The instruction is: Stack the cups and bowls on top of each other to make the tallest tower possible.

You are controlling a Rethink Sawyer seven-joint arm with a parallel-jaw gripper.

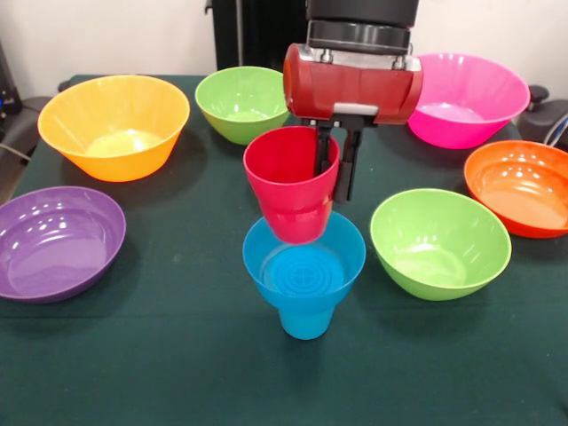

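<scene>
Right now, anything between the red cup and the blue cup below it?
Front view: nothing between them. The red cup, gripped at its rim by the claw, hangs with its base just above the mouth of the blue cup.

My casing is glossy red above black fingers [348, 169]. At my tips the red cup [291, 195], below it a sky-blue cup [304, 275] with ringed ridges inside. On the dark green table [133, 364]: yellow-orange bowl [114, 124] at ten o'clock, purple bowl [55, 241] at nine, lime bowls [241, 102] [439, 241], pink bowl [466, 98] at two, orange bowl [524, 186] at three.
</scene>
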